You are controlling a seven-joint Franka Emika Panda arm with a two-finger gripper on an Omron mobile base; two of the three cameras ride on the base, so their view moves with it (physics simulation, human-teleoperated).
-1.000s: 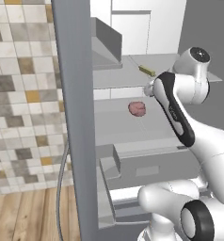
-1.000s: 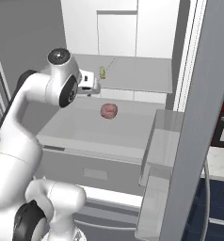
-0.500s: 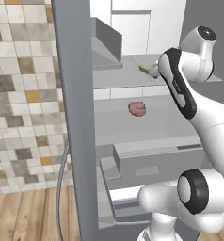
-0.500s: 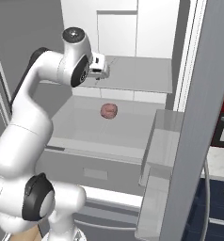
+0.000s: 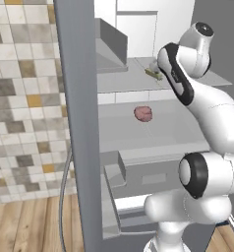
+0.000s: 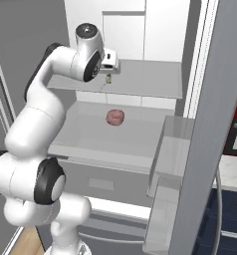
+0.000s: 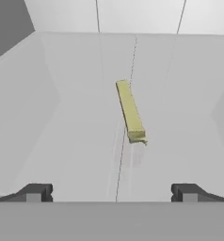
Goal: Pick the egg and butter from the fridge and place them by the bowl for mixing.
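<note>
The butter [image 7: 130,112], a thin olive-yellow stick, lies on the upper shelf of the fridge [image 7: 62,117], ahead of my gripper [image 7: 111,193] and a touch to its right. The gripper is open, its two dark fingertips [image 7: 34,192] spread wide with nothing between them. From the right base view the hand hovers at the shelf's front over the butter [image 6: 108,79]. In the left base view the butter [image 5: 153,73] peeks out beside my forearm. The egg and the bowl are out of view.
A pink lumpy piece [image 6: 114,117] [image 5: 143,113] sits on the shelf below. The open fridge door [image 5: 77,123] stands close on the left, and door bins [image 6: 173,149] jut out on the right. White inner walls close the shelf at the back.
The arm has risen and swung the hand in over the upper shelf, closer to the butter. The jaws have stayed open.
</note>
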